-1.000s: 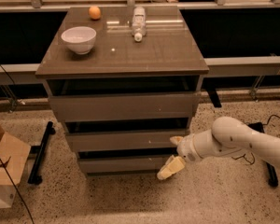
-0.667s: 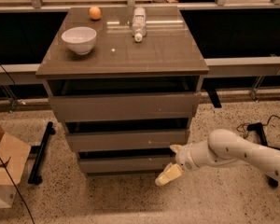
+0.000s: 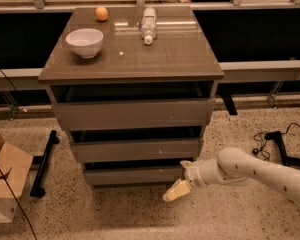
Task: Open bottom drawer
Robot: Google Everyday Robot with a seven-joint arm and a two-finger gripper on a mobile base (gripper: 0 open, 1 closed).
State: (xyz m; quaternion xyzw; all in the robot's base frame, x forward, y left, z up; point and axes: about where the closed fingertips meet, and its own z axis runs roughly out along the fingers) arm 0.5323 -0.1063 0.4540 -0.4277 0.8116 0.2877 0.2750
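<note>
Down by the floor, the tool (image 3: 176, 180) sits at the right end of the bottom drawer (image 3: 132, 176). Its pale fingers are spread apart, one near the front's upper corner, the other slanting below its lower edge. The white arm (image 3: 260, 171) reaches in from the right. A dark gap shows above that lowest front. On the counter (image 3: 165, 59) are a white bowl (image 3: 84, 42), an orange (image 3: 101, 13) and a bottle (image 3: 149, 24) lying down.

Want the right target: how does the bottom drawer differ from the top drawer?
The bottom drawer has the smallest-looking front; the top drawer has the largest-looking. The gripper sits at the bottom drawer's right end, while the top drawer has nothing near it. Both are flat, handleless, grey-brown fronts with a dark gap above.
</note>
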